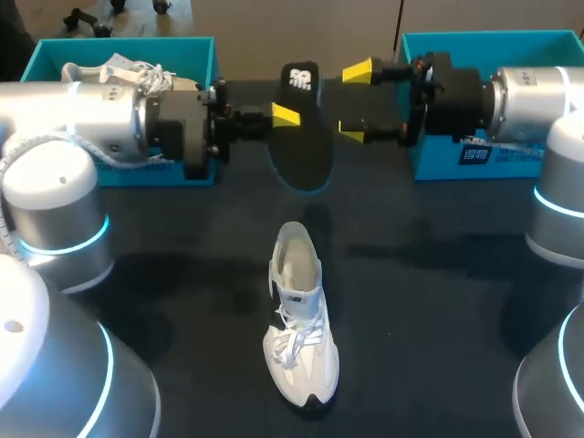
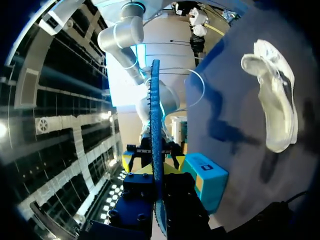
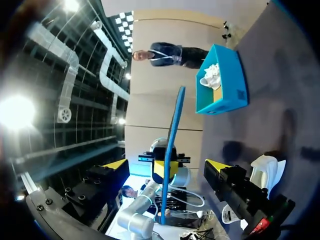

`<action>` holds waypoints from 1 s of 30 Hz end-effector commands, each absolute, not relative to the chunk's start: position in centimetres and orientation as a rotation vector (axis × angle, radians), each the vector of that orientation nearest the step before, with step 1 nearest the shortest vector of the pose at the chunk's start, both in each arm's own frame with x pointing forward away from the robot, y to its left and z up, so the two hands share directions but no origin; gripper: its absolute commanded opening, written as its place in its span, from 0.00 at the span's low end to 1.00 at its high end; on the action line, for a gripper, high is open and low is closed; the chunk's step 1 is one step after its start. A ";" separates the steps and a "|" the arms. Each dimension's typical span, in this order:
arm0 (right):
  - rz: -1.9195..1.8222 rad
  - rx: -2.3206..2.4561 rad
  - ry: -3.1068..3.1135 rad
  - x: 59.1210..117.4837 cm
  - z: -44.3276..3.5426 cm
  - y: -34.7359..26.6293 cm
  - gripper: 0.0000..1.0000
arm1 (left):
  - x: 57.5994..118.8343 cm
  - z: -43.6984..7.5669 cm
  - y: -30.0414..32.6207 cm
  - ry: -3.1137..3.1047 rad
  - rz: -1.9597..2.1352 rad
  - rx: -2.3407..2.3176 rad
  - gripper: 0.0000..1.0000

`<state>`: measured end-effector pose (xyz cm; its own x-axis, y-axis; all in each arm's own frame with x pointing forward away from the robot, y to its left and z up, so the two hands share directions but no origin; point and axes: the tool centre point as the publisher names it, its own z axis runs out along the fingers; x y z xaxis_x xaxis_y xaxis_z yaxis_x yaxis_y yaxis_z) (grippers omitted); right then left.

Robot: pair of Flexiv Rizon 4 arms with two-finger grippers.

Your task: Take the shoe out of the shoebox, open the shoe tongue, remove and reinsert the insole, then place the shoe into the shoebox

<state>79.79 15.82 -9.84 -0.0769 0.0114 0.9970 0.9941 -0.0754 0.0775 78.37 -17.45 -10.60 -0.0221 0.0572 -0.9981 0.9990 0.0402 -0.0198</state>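
Left fingers: the left gripper [image 1: 285, 116] was closed flat on the faces of the insole [image 1: 303, 137], pinching it near one long edge.
Right fingers: the right gripper [image 1: 357, 102] was spread wide, gripping nothing, with its tips just beside the insole's other edge.
Insole: it was held level in the air, edge-on to both wrists and in line with the right gripper's gap.
Why: this looked like a hand-over or regrip to ready the insole for reinsertion.
Shoe: the shoe [image 1: 299, 315] stood on the table [image 1: 438, 301], well apart from both grippers, with its opening clear.
Shoeboxes: the left shoebox [image 1: 137, 41] and the right shoebox [image 1: 493, 36] sat behind the arms.
Arms: both forearms were level, with the wrists facing each other.
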 end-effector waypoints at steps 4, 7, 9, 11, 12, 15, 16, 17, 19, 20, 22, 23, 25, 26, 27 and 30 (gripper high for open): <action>-1.316 -1.241 -1.244 79.5 -10.2 15.4 1.00 | 77.0 -10.2 -14.1 1.559 -1.305 1.124 0.00; -1.316 -1.241 -1.244 79.5 -10.2 15.4 1.00 | 76.9 -10.6 -13.8 1.684 -1.406 1.067 0.00; -1.316 -1.241 -1.244 79.5 -10.2 15.4 1.00 | 76.7 -11.0 -13.8 1.770 -1.483 1.018 0.00; -1.316 -1.241 -1.244 79.5 -10.2 15.4 1.00 | 76.7 -11.4 -13.8 1.830 -1.572 0.965 0.00; -1.316 -1.241 -1.244 79.5 -10.2 15.4 1.00 | 76.6 -11.6 -13.8 1.862 -1.632 0.924 0.00; -1.316 -1.241 -1.244 79.5 -10.2 15.4 1.00 | 76.3 -11.9 -13.9 1.887 -1.716 0.890 0.00; -1.316 -1.241 -1.244 79.5 -10.2 15.4 1.00 | 76.1 -11.9 -14.0 1.876 -1.733 0.894 0.00; -1.316 -1.241 -1.244 79.5 -10.2 15.4 1.00 | 75.8 -11.8 -14.2 1.825 -1.815 0.913 0.00; -1.316 -1.241 -1.244 79.5 -10.2 15.4 1.00 | 75.3 -11.7 -14.5 1.772 -1.830 0.976 0.00; -1.316 -1.241 -1.244 79.5 -10.2 15.4 1.00 | 75.3 -11.7 -14.5 1.772 -1.830 0.976 0.00; -1.316 -1.241 -1.244 79.5 -10.2 15.4 1.00 | 75.3 -11.7 -14.5 1.772 -1.830 0.976 0.00; -1.316 -1.241 -1.244 79.5 -10.2 15.4 1.00 | 75.3 -11.7 -14.5 1.772 -1.830 0.976 0.00; -1.316 -1.241 -1.244 79.5 -10.2 15.4 1.00 | 75.3 -11.7 -14.5 1.772 -1.830 0.976 0.00; -1.316 -1.241 -1.244 79.5 -10.2 15.4 1.00 | 75.3 -11.7 -14.5 1.772 -1.830 0.976 0.00; -1.316 -1.241 -1.244 79.5 -10.2 15.4 1.00 | 75.3 -11.7 -14.5 1.772 -1.830 0.976 0.00; -1.316 -1.241 -1.244 79.5 -10.2 15.4 1.00 | 75.3 -11.7 -14.5 1.772 -1.830 0.976 0.00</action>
